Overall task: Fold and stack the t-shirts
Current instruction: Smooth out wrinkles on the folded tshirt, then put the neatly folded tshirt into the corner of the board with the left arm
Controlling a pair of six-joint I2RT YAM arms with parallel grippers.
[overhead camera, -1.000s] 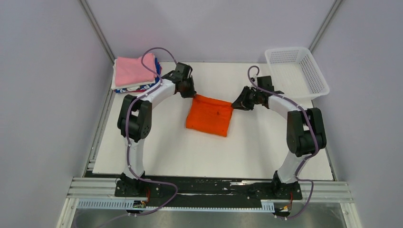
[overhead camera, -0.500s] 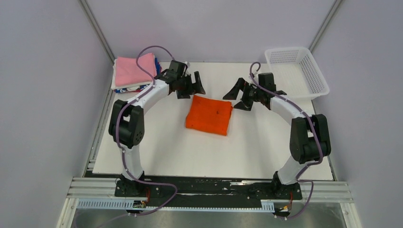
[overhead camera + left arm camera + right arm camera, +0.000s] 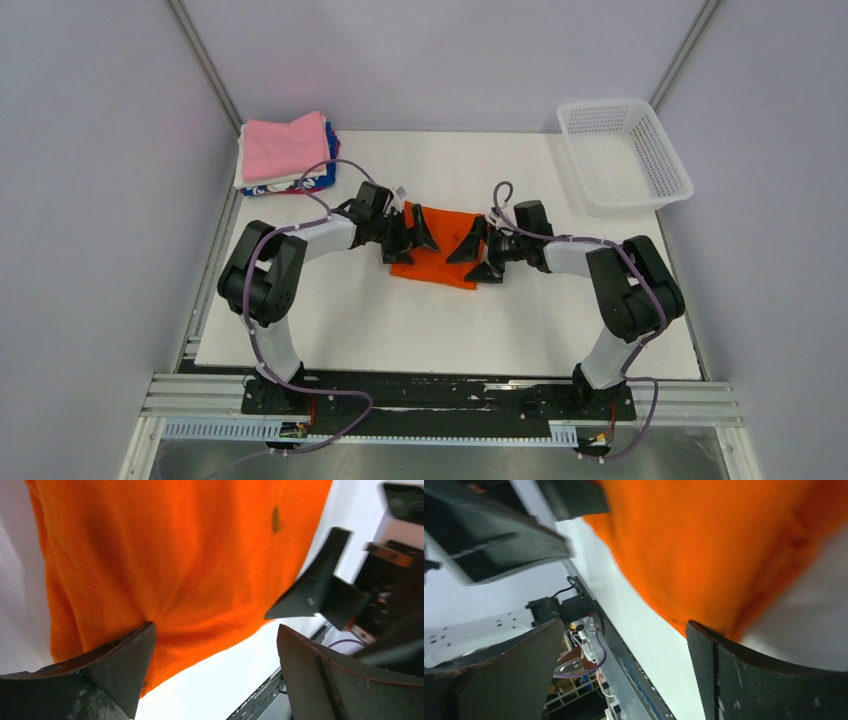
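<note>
Left gripper [image 3: 408,242] and right gripper [image 3: 477,258]: jaws spread wide, nothing held. The 2 flank the folded orange t-shirt [image 3: 443,262] at frame centre, one at each side edge. Stack of folded t-shirts [image 3: 285,150] sits upper left, nearer the left arm.

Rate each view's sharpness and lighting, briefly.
Top external: sharp and evenly lit, no glare. Left wrist: the orange t-shirt is crisp with its knit visible, colour close to saturated. Right wrist: smeared, the shirt's edge soft and the background fairly sharp.
</note>
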